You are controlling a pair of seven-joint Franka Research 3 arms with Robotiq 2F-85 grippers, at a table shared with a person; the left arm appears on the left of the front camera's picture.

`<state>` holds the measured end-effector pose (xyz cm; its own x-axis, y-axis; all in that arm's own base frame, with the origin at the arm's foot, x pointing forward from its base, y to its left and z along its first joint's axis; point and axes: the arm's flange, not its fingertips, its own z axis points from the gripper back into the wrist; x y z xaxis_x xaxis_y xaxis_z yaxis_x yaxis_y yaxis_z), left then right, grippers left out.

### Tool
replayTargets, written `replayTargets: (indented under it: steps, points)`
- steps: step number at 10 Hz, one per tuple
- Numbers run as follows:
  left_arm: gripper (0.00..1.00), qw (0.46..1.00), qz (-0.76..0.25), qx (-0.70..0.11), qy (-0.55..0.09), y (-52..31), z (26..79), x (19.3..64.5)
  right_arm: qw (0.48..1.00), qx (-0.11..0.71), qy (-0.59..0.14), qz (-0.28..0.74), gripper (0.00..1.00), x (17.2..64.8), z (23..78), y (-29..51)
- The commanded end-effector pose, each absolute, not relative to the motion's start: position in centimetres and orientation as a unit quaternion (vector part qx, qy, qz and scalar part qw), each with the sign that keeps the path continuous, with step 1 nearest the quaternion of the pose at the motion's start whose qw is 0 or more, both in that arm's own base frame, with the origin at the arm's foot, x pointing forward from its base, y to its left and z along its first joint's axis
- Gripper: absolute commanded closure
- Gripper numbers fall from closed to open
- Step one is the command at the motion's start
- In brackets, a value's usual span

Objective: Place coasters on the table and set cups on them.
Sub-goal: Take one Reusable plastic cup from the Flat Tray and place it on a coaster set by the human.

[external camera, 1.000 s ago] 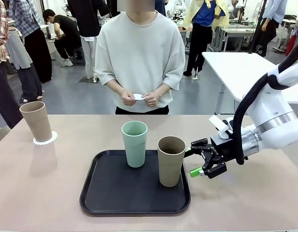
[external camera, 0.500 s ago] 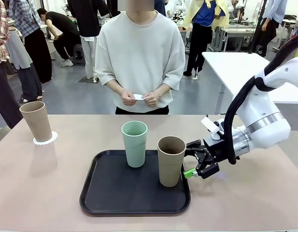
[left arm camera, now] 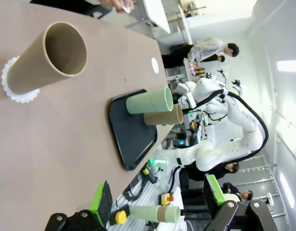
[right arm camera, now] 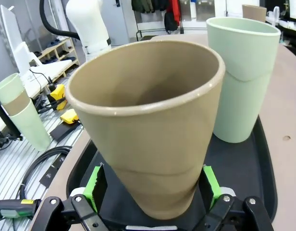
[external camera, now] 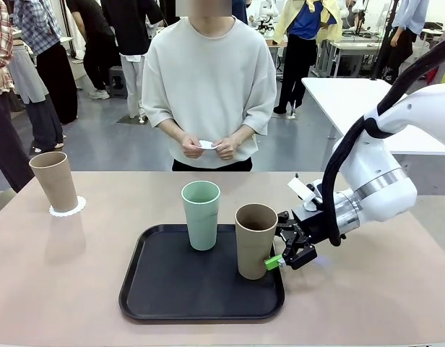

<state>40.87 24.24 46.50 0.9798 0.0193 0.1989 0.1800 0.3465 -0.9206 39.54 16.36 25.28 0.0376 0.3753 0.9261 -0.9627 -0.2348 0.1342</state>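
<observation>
Sliding in from the tray's right side over the last second, the right jaws now stand wide around the matte tan-brown tapered cup (external camera: 255, 238) on the right part of the black rounded-square tray (external camera: 172, 289), green pads (right arm camera: 96, 185) just beside its lower wall. A pale mint green tumbler (external camera: 201, 213) stands on the tray's far middle. Left of the tray, a second tan cup (external camera: 55, 181) sits on a scalloped white paper coaster (external camera: 69, 210) on the beige-pink counter (external camera: 63, 289). Beyond the tray, the person's hands (external camera: 190, 143) hold another white disc (external camera: 206, 144). Well off the tray's left, the left jaws gape wide too.
</observation>
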Motion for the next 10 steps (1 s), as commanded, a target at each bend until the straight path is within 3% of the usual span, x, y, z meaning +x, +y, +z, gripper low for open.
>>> replayTargets:
  steps: [1,5,6,7,8,9,10]
  points:
    - [0.00,0.814,-0.049,-0.572,-0.091,24.2,46.7,40.7,0.542,0.458,-0.329,0.623,0.00,40.0,24.6,17.9]
    - [0.00,0.814,-0.049,-0.572,-0.091,24.2,46.7,40.7,0.536,0.463,-0.334,0.622,0.00,40.2,24.3,19.3]
    - [0.00,0.814,-0.049,-0.572,-0.091,24.2,46.7,40.7,0.528,0.454,-0.343,0.630,0.59,40.2,24.4,19.4]
    - [0.00,0.814,-0.049,-0.572,-0.091,24.2,46.7,40.7,0.528,0.456,-0.340,0.630,0.59,40.2,24.4,19.4]
    - [0.00,0.814,-0.049,-0.572,-0.091,24.2,46.7,40.7,0.528,0.456,-0.341,0.630,1.00,40.3,24.3,19.3]
    - [0.00,0.814,-0.049,-0.572,-0.091,24.2,46.7,40.7,0.525,0.457,-0.342,0.631,0.64,40.2,24.4,19.2]
    - [0.00,0.814,-0.049,-0.572,-0.091,24.2,46.7,40.7,0.521,0.458,-0.349,0.631,1.00,40.2,24.7,18.9]
